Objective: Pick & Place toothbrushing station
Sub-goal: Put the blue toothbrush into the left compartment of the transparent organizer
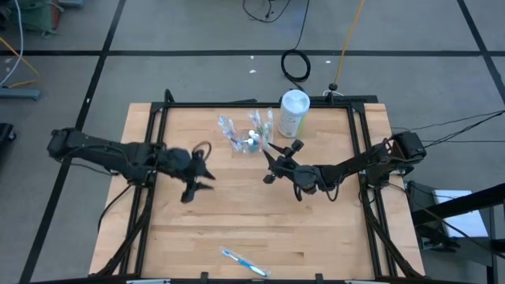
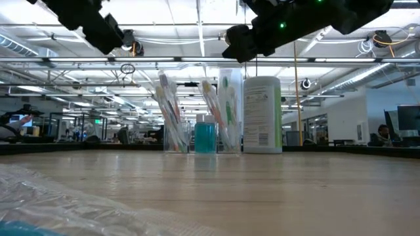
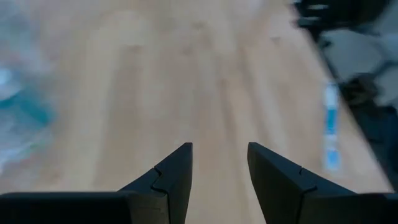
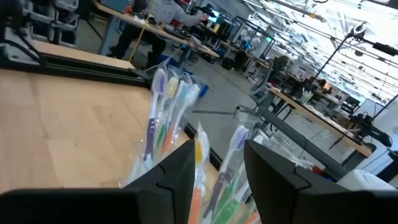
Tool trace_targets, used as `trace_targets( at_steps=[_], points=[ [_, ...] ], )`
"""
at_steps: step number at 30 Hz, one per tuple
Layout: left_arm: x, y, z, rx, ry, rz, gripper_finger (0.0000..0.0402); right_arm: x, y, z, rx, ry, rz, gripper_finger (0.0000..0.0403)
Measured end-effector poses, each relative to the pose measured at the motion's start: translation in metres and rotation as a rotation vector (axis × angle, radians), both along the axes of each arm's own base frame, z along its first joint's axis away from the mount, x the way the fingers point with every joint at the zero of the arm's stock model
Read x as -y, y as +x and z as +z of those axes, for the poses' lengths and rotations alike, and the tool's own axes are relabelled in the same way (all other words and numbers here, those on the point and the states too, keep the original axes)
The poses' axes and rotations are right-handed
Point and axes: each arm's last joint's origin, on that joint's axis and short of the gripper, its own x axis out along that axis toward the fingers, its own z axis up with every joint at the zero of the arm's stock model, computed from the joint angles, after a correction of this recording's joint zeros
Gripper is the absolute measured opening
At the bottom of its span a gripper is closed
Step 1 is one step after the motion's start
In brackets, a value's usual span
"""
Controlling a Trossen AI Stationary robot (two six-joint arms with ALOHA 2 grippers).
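**Where the toothbrushes stand bunched**

While the thin pastel toothbrushes (image 1: 239,134) stand bundled in clear wrap at the far middle of the pale wooden tabletop (image 1: 237,213), beside a white cylindrical canister (image 1: 293,113), we see the right hand (image 1: 271,162) near them, fingers spread, empty. The left hand (image 1: 199,183) hovers spread, empty too.

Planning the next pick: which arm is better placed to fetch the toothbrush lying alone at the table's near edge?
Probably left: the left gripper, open and empty, faces that toothbrush; the right gripper is by the cups.
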Motion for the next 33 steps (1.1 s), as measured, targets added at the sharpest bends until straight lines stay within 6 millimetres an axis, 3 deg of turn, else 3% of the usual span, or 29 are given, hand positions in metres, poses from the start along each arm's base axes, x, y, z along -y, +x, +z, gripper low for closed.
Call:
trace_targets(
  at_steps=[6, 14, 25, 30, 33],
  points=[
    [0.050, 0.025, -0.014, 0.059, -0.029, -0.184, 0.0161, -0.004, -0.001, 0.000, -0.015, -0.015, 0.014, 0.0132],
    [0.110, 0.048, -0.048, 0.088, -0.072, -0.339, 0.0161, -0.004, -0.001, 0.000, 0.043, 0.047, 0.010, 0.0132],
    [0.163, 0.065, -0.111, 0.068, -0.182, -0.357, 0.0161, -0.029, -0.006, -0.006, 0.073, 0.135, 0.078, 0.0130],
    [0.171, 0.063, -0.137, 0.049, -0.062, -0.302, 0.0161, -0.045, -0.010, -0.007, 0.088, 0.173, 0.125, 0.0130],
    [0.174, 0.063, -0.150, 0.011, -0.079, -0.276, 0.0161, -0.054, -0.013, -0.007, 0.090, 0.181, 0.151, 0.0130]
  ],
)
